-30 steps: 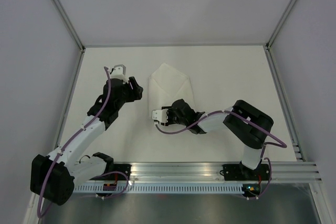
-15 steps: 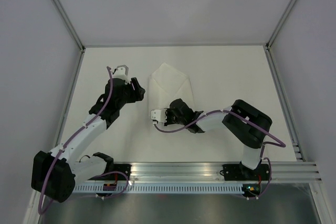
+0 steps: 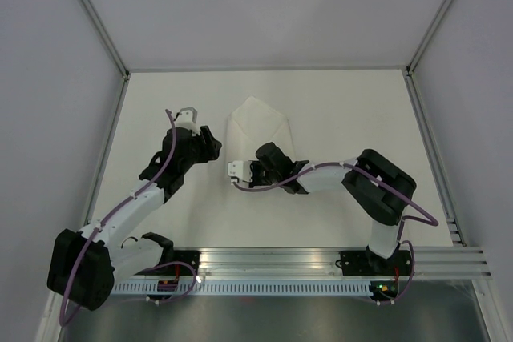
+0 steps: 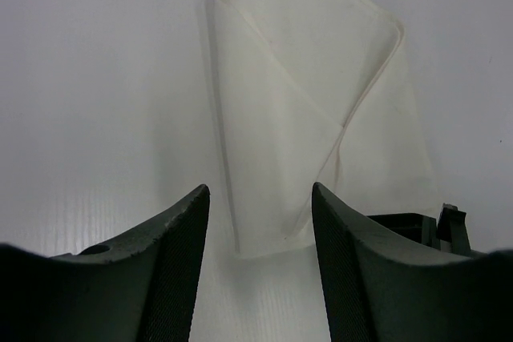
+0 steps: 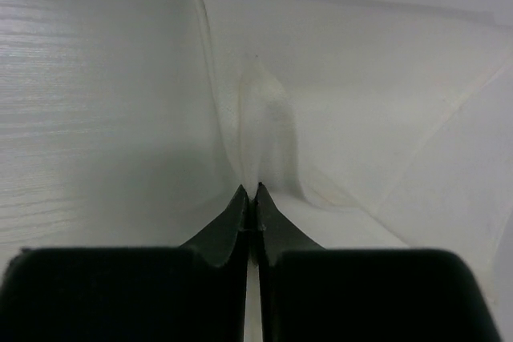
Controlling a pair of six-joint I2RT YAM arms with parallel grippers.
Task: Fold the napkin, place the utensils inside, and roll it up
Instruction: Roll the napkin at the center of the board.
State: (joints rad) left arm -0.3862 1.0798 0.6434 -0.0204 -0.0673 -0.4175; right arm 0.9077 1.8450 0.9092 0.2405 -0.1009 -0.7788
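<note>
The white napkin (image 3: 260, 124) lies folded into a pointed shape on the table's middle. My right gripper (image 3: 260, 154) is at its near edge, and in the right wrist view the gripper (image 5: 251, 190) is shut on a raised pinch of the napkin (image 5: 361, 94). My left gripper (image 3: 215, 143) is open and empty just left of the napkin. In the left wrist view the gripper (image 4: 258, 222) faces the napkin's near left corner (image 4: 304, 102), with part of the right gripper (image 4: 417, 226) at the right. The utensils are out of view.
The white table (image 3: 361, 118) is walled by metal posts and grey panels at the back and sides. A metal rail (image 3: 321, 262) with both arm bases runs along the near edge.
My right gripper has hardly moved, still on the napkin's near edge. My left gripper has come down slightly.
</note>
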